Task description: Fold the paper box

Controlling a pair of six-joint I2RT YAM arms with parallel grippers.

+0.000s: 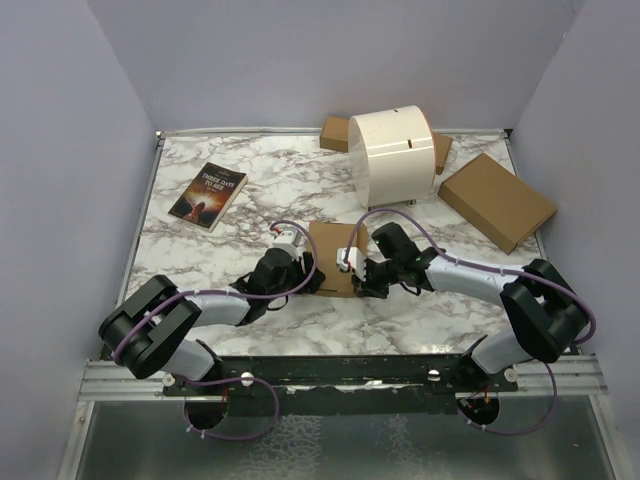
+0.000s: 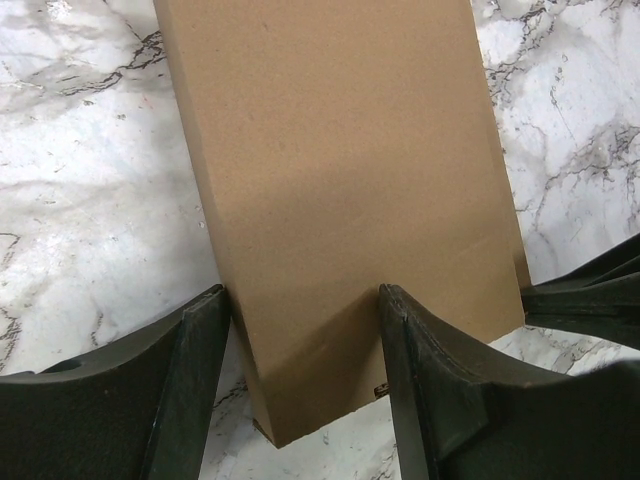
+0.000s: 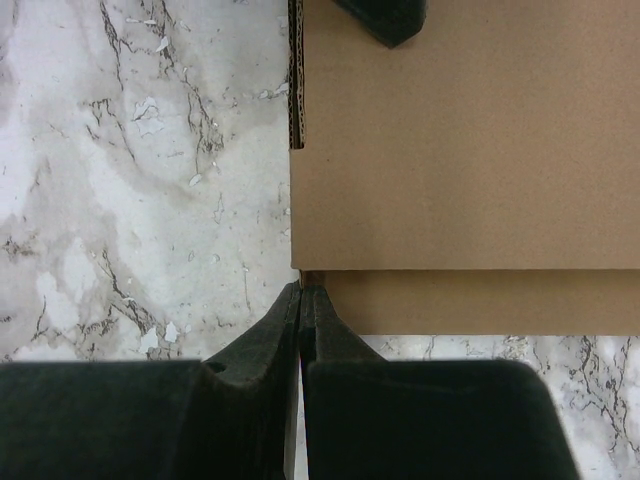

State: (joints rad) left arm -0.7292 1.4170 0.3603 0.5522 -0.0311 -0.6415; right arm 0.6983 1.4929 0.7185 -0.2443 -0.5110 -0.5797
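brown die-cut cardboard paper box (image 2: 340, 180) runs toward 12 o'clock from left gripper (image 2: 302, 293), jaws apart astride its near end; right gripper (image 3: 301, 292) pinched shut at its edge.

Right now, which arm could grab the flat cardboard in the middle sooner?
Likely the left. The left gripper is open, a corner of the cardboard between its fingers; the right gripper is shut, tips just at the edge.

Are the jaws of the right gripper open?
No, the right gripper has its jaws pressed together, tips at a corner of the paper box.
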